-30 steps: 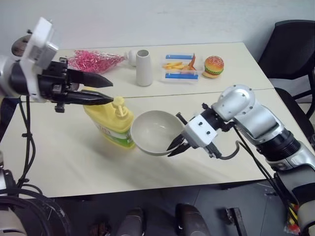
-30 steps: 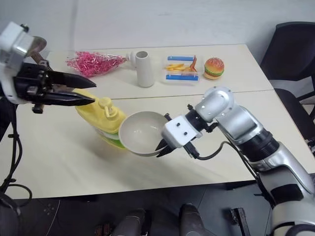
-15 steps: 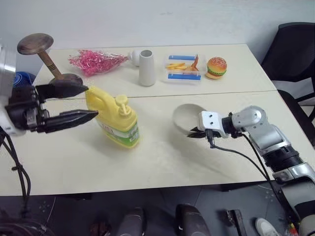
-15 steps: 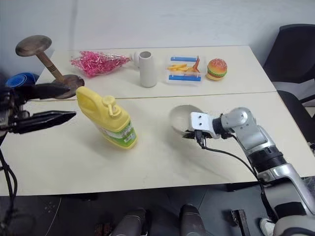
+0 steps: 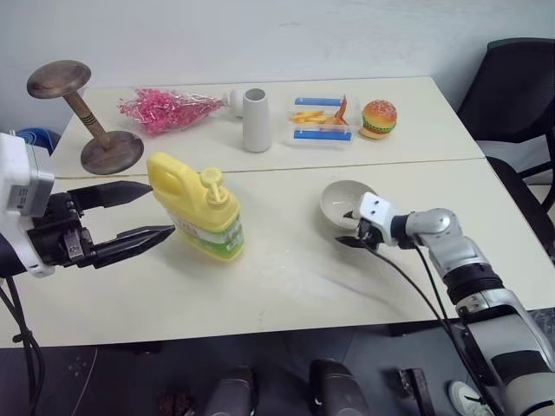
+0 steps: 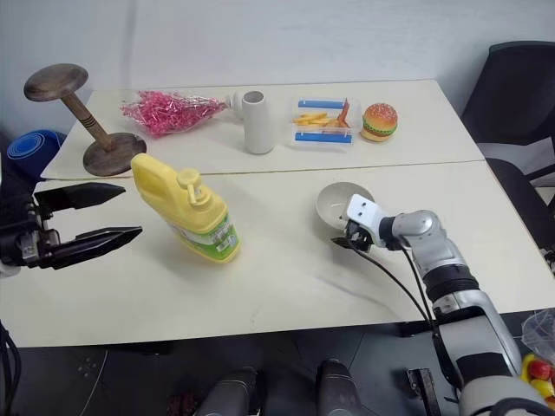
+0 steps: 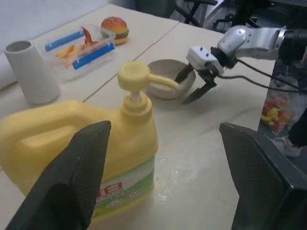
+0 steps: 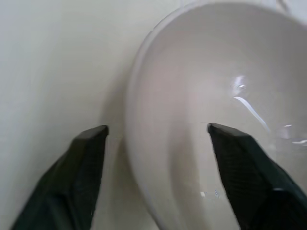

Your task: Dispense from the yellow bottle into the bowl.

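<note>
While bowl (image 5: 343, 204) straddled by spread right hand (image 5: 351, 230) – unheld – left hand (image 5: 144, 211) open.

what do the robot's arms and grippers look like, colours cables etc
Both grippers have two black, tapered, pointed fingers. The left gripper sits on a black wrist block with a white boxy housing behind it and black cables hanging below. The right gripper has a small white housing, then a silver rounded arm with black ribbed joints and a thin black cable looping along it.

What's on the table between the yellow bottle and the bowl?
Nothing: in the left eye view only bare table separates the yellow bottle from the bowl.
</note>
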Robot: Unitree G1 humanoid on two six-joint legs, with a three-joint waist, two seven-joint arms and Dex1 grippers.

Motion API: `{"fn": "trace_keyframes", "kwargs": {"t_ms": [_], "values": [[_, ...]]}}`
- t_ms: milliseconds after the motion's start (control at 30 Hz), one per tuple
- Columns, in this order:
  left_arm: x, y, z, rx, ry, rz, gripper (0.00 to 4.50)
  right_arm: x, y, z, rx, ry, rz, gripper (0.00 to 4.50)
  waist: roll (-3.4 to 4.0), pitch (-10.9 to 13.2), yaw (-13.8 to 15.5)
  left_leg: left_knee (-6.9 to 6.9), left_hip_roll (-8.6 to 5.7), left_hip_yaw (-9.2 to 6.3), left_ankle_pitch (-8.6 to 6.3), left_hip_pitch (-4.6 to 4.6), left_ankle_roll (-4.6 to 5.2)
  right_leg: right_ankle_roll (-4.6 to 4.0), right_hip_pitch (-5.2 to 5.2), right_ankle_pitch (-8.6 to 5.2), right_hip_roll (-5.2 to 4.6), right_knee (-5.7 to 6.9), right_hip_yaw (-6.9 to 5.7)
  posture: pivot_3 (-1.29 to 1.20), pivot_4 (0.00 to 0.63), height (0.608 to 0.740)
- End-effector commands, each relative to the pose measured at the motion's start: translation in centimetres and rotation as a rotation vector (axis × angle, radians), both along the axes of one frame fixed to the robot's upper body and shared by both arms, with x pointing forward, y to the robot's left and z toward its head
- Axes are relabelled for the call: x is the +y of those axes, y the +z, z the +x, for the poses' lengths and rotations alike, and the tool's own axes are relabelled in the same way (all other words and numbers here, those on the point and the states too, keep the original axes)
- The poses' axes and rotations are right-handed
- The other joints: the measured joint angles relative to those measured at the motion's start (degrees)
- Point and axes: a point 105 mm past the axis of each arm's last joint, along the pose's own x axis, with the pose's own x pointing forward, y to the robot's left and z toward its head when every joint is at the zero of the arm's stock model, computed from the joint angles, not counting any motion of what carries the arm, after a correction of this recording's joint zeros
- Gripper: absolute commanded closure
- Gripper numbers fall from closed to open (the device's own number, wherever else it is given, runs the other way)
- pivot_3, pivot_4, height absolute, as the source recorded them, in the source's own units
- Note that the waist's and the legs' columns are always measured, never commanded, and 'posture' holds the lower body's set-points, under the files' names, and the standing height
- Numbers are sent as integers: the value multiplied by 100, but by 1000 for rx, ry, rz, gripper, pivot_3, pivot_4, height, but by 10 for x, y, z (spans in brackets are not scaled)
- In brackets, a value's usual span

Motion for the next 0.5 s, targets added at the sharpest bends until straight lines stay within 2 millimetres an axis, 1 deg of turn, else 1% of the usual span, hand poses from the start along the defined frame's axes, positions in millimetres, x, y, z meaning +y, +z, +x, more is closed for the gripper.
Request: {"fn": "trace_keyframes", "kwargs": {"t_ms": [33, 67, 133, 167, 233, 333, 400, 500], "values": [[10, 5, 0, -44, 23, 9, 657, -12, 57, 1, -91, 12, 68, 22, 4, 3, 2, 0, 0, 0, 0, 0, 0, 0, 1, 0, 0, -1, 0, 0, 150, 740], [13, 5, 0, -41, 27, 8, 657, -18, 74, -5, -77, 31, 93, 22, 8, 5, 6, 0, 0, 1, 0, 0, 0, 0, 1, 0, -1, -3, 1, 0, 150, 740], [18, 6, -1, -39, 32, 9, 657, -29, 94, -17, -42, 71, 113, 22, 16, 10, 21, 0, 0, -1, 0, -3, 1, 0, 0, 0, -1, -11, -1, 0, 150, 740], [20, 7, -2, -38, 34, 11, 657, -34, 102, -23, -16, 86, 110, 22, 18, 11, 26, -1, 0, -2, -1, -5, 2, -1, 1, 0, -3, -17, 0, 0, 150, 740], [28, 11, -3, -45, 47, 20, 657, -53, 114, -38, 68, 87, 96, 22, 19, 11, 28, -8, 1, -3, -2, -5, 3, -1, 3, 0, -3, -40, -1, 0, 150, 740], [35, 16, -2, -62, 65, 17, 657, -68, 120, -53, 152, 94, 94, 22, 19, 11, 22, -14, 2, -4, -3, -5, 5, -3, 6, 2, -5, -46, 0, 0, 150, 740], [38, 17, -1, -75, 78, 17, 657, -74, 119, -62, 191, 94, 100, 22, 19, 11, 17, -14, 4, 0, -4, -4, 5, -4, 6, 2, -5, -47, 0, 0, 150, 740], [39, 17, -1, -75, 79, 15, 657, -76, 116, -65, 175, 90, 92, 22, 19, 11, 7, -14, 12, 4, -6, -4, 2, -6, 4, 3, -10, -43, 3, 0, 150, 740]]}}
